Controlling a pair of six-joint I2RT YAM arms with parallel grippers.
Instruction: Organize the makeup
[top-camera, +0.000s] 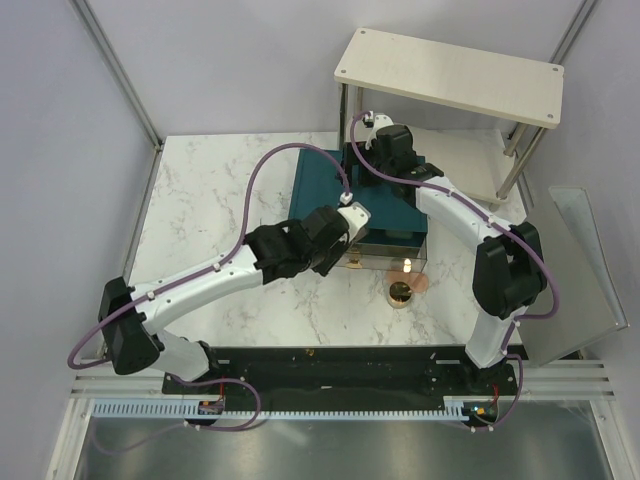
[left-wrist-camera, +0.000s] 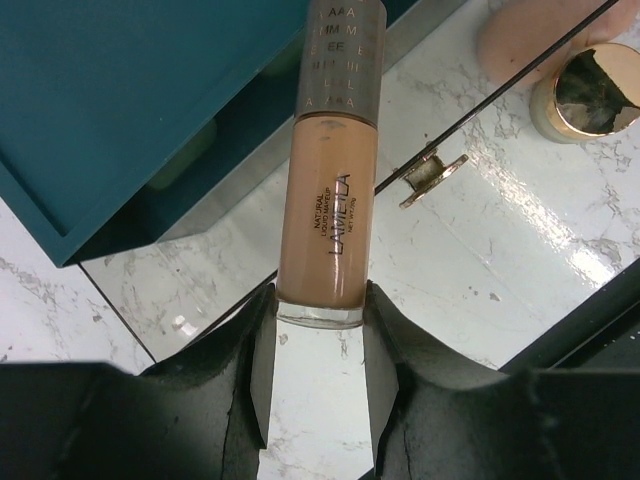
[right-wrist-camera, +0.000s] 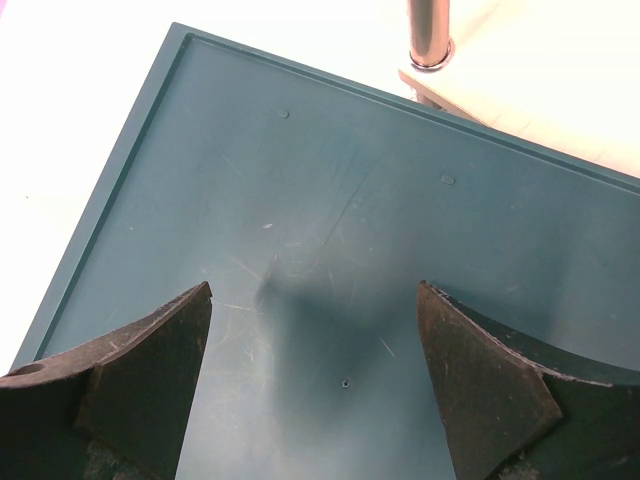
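From the left, the first big thing is the large teal box (top-camera: 318, 180) in the middle of the white marble bench (top-camera: 200, 200). A small gold handle (left-wrist-camera: 432, 175) on its front stands just before my left tool (left-wrist-camera: 320, 310). To the right of the handle, a round gold-rimmed compact (left-wrist-camera: 590, 90) and a peach-pink round pad (left-wrist-camera: 510, 40) lie just beside each other on the bench, in front of the box. Further back, my right tool (right-wrist-camera: 315, 300) hangs above the flat top of the box, its jaws spread wide with nothing between them. Behind it rises a pale wooden shelf on metal legs (top-camera: 450, 75). Pale grey walls (top-camera: 60, 150) close the bench at the left and the back.

The left tool grips the peach-tan tube with a grey-brown cap (left-wrist-camera: 325, 200) by its clear bottom end. The tube points away from the fingers toward the box, with dark lettering along its side. I cannot tell whether it touches anything below.
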